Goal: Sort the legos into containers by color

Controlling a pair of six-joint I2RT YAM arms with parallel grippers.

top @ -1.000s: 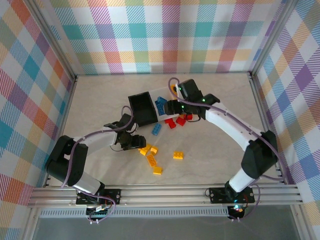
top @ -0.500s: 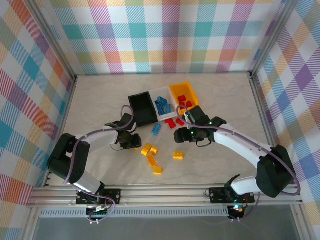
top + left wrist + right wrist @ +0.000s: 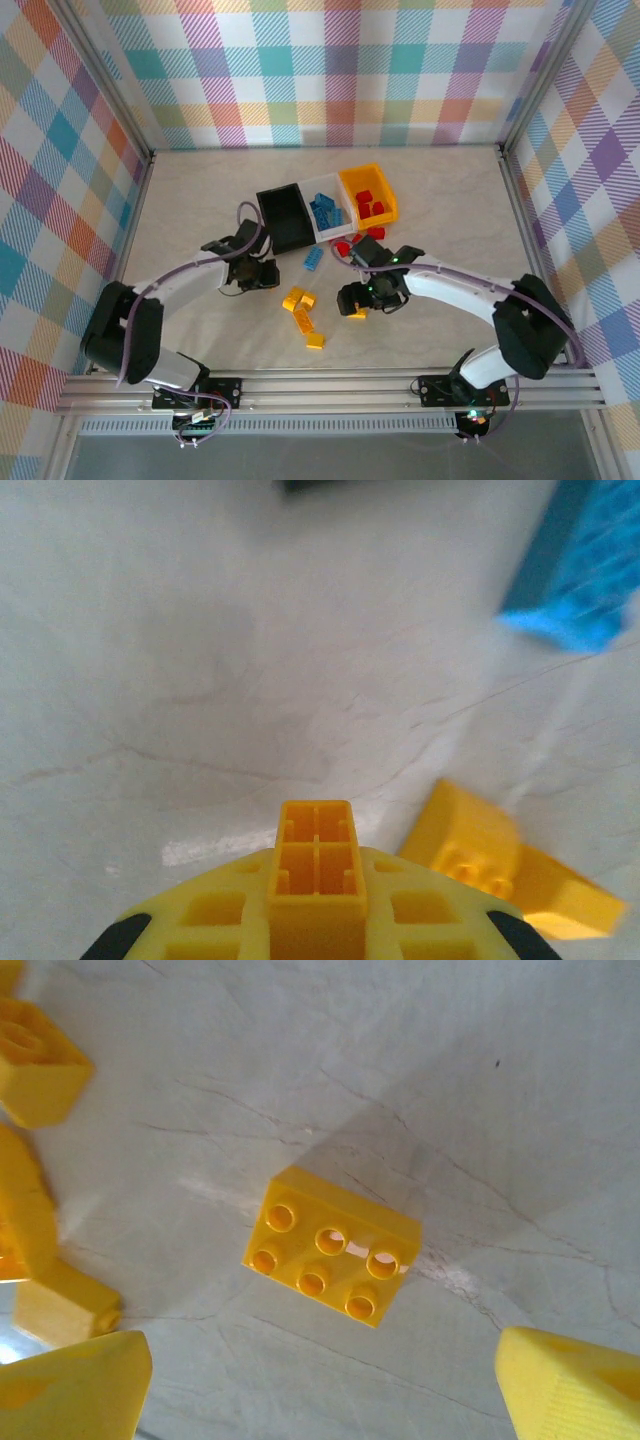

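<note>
We see a pale, beige table [image 3: 200,200] with thin marble-like veins running through it; up close those veins read as fine dark cracks on a matt surface. A wall of pastel plaid cloth [image 3: 330,70] stands along the far edge, and more of the same plaid lines the left edge [image 3: 50,200] and the right edge [image 3: 600,200]. Slim aluminium posts rise out of the far left corner [image 3: 110,85] and the far right corner [image 3: 548,80]. Along the near edge we find slotted aluminium rails [image 3: 330,385] spanning the table's width, with a grey strip of floor [image 3: 350,450] below them.
</note>
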